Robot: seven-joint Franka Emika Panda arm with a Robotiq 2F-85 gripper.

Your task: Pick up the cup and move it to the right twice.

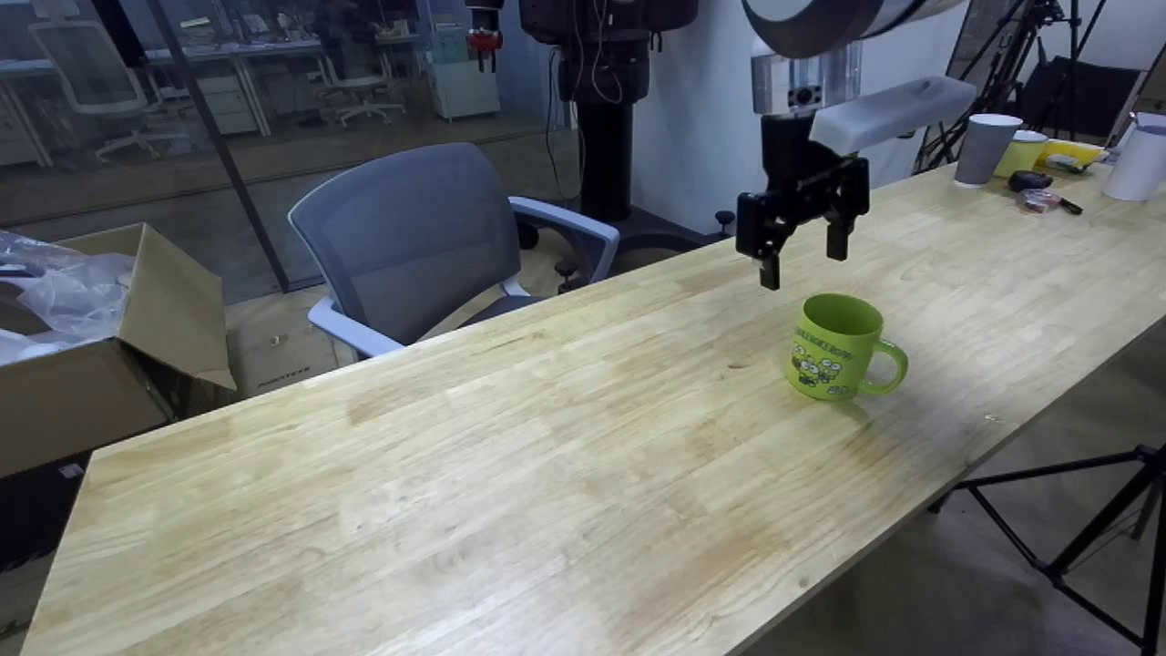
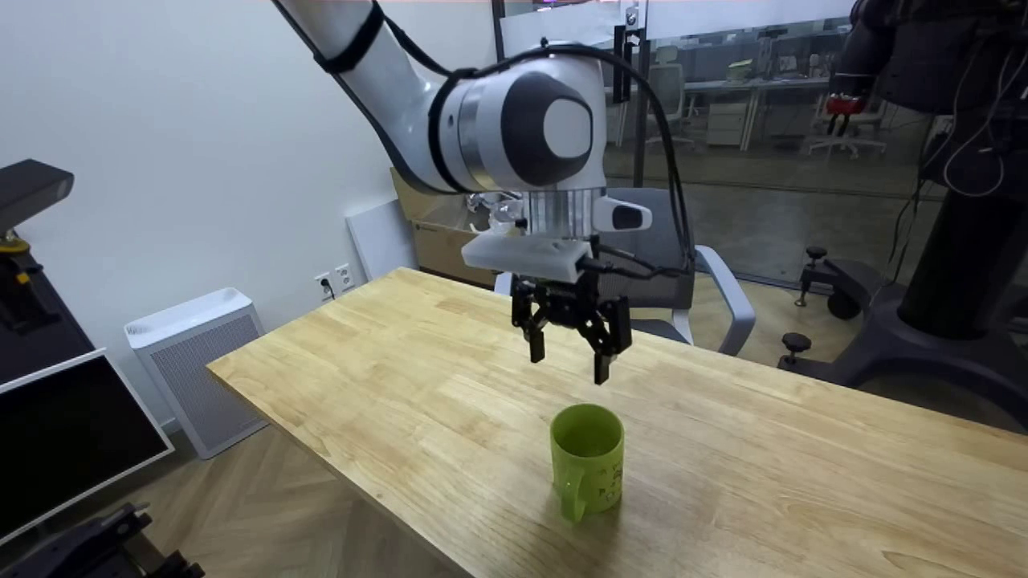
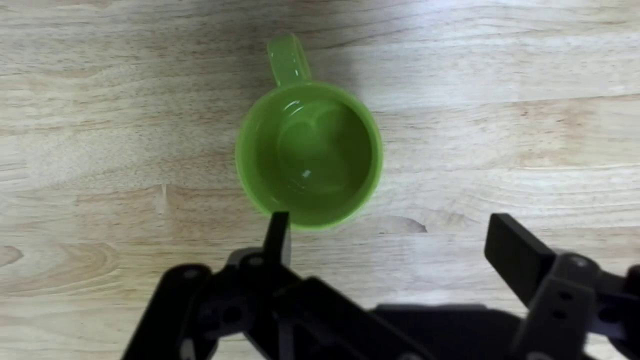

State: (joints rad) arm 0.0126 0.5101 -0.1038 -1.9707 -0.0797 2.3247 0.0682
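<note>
Lime-green cup [image 1: 833, 351] upright on the desk [image 1: 410, 510], mouth up, cartoon print and lettering on its side. Loop handle [image 1: 903, 366] sticks out to the right in an exterior view, toward the top in the wrist view. Gripper [image 2: 569, 360] points down, hangs near the cup and above its rim. Fingers [image 3: 517, 255] wide apart, just air between them, not touching the cup. Wrist view: one finger overlaps the rim by line of sight; exterior views show a gap.

Further along the desk, well apart from the cup: grey tumbler [image 1: 987, 150], yellow-green cup [image 1: 1020, 157] just beside it, yellow bowl [image 1: 1086, 153], white container [image 1: 1137, 162]. Dark item [image 1: 1029, 181] near these, too small to identify. Grey mesh chair [image 1: 410, 241] at the desk's long side; cardboard box [image 1: 178, 301], flaps up, near a corner.
</note>
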